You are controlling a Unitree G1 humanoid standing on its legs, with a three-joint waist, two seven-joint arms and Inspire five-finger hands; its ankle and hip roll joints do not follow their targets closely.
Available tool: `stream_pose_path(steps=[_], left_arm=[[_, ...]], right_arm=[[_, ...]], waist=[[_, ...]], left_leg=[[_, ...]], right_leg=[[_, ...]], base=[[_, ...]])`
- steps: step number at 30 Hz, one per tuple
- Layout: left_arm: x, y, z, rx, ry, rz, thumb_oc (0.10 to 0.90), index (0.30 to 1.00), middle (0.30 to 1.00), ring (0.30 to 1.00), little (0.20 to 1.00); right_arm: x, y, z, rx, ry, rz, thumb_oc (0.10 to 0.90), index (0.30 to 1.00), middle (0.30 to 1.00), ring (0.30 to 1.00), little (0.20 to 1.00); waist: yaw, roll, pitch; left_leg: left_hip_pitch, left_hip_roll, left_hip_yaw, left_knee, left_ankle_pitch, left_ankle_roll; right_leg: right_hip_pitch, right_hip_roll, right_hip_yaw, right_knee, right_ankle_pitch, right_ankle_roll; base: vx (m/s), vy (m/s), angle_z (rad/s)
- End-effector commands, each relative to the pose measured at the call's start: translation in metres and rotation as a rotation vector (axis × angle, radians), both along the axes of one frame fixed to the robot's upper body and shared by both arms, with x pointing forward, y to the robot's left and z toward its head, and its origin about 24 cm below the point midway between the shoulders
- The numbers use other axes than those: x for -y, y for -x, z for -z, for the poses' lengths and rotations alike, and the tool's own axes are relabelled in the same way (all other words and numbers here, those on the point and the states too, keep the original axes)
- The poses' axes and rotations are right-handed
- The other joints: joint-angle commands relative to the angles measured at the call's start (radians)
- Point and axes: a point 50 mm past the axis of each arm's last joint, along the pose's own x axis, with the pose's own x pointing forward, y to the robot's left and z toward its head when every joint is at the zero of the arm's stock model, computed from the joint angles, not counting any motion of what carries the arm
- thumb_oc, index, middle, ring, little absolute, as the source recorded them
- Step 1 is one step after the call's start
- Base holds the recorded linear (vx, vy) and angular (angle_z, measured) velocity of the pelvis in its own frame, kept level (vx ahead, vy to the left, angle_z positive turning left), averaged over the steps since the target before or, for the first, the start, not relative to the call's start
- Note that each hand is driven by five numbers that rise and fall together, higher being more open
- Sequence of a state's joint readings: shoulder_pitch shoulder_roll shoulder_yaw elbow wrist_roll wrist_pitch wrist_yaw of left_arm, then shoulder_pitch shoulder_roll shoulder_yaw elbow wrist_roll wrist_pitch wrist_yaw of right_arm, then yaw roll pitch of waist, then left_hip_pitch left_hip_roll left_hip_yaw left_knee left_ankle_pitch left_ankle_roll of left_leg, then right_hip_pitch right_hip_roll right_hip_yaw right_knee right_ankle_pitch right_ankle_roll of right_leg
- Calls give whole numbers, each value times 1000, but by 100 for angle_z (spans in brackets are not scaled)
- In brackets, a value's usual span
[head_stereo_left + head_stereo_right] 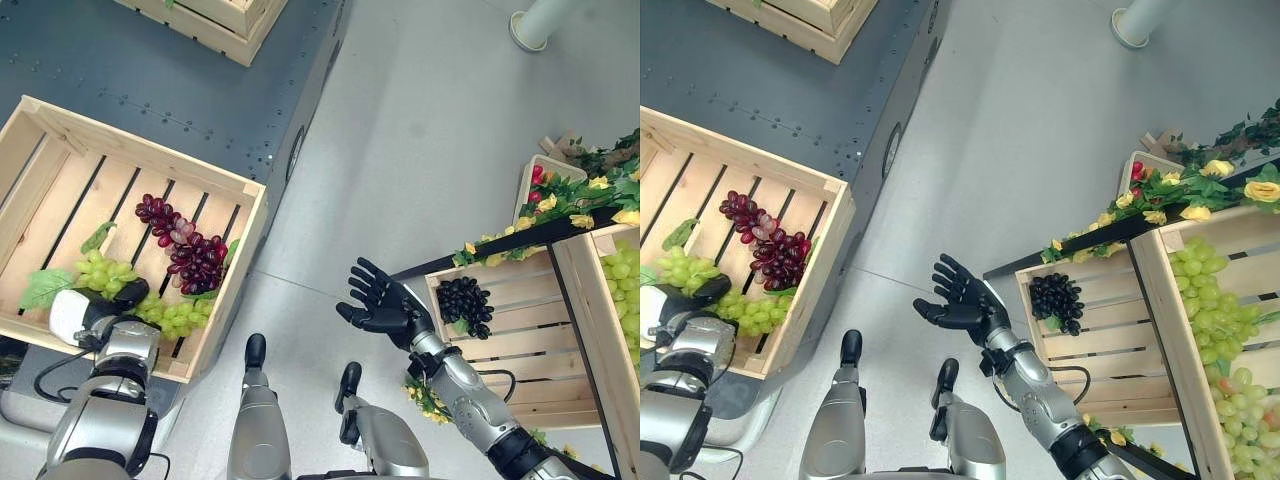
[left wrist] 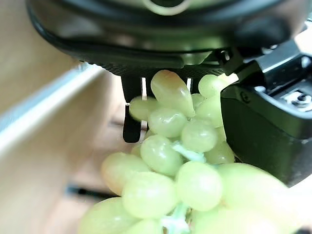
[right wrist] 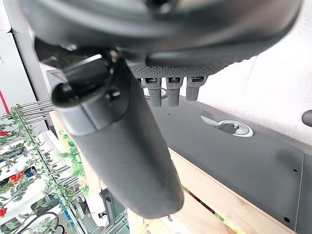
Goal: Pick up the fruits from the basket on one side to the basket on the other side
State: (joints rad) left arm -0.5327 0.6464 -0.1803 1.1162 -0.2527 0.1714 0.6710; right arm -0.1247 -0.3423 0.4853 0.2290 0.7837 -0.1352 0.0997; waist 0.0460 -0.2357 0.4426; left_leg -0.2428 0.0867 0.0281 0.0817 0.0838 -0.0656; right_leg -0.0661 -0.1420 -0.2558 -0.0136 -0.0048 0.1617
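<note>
— Left eye view first: what do we have in the left crate point(image 1: 215, 330)?

— We see our left hand point(image 1: 100, 312) down inside it, at the near end, on the green grapes point(image 1: 165, 315). A red grape bunch point(image 1: 185, 245) lies just beyond, on the slats.

— Is the hand closed on them?

— In the left wrist view our dark fingers point(image 2: 132, 114) and thumb curl round the green grapes point(image 2: 170, 161), so we are clamped on that bunch. It sits low in the crate; we cannot tell whether it is lifted off the slats.

— And the other arm?

— Our right hand point(image 1: 385, 300) hangs over the grey floor between the two crates, palm facing inward, fingers spread apart, holding nothing. Just beside it stands the right crate point(image 1: 520, 350), with a black grape bunch point(image 1: 465, 300) inside. More green grapes point(image 1: 1210, 300) fill a taller crate point(image 1: 1160, 330) next to it, edged with yellow flowers point(image 1: 550, 205).

— Any writing we can read?

— None that we can make out.
</note>
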Motion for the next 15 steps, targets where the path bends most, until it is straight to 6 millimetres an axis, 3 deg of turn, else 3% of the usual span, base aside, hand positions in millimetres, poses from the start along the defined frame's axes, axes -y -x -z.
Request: stream_pose_path(steps=[1,4,15], left_arm=[[12,8,17,110,47,-25,400,300,300,300,300],[14,5,5,291,27,-7,400,300,300,300,300],[34,15,-3,586,-18,-42,400,300,300,300,300]], right_arm=[[-5,-1,-35,180,-73,-10,800,900,900,900,900],[-1,4,-30,171,-73,-5,800,900,900,900,900],[3,15,-20,127,-85,19,800,900,900,900,900]], waist=[[0,7,-32],[6,20,-52],[26,39,-111]], left_leg=[[12,-83,59,33,-103,69],[32,-87,56,21,-101,66],[86,-92,34,-15,-92,57]], right_leg=[[-96,69,-19,94,24,-41],[-75,67,-27,86,18,-44],[-20,68,-41,66,7,-53]], base=[[16,-33,0],[14,-23,0],[35,-32,1]])
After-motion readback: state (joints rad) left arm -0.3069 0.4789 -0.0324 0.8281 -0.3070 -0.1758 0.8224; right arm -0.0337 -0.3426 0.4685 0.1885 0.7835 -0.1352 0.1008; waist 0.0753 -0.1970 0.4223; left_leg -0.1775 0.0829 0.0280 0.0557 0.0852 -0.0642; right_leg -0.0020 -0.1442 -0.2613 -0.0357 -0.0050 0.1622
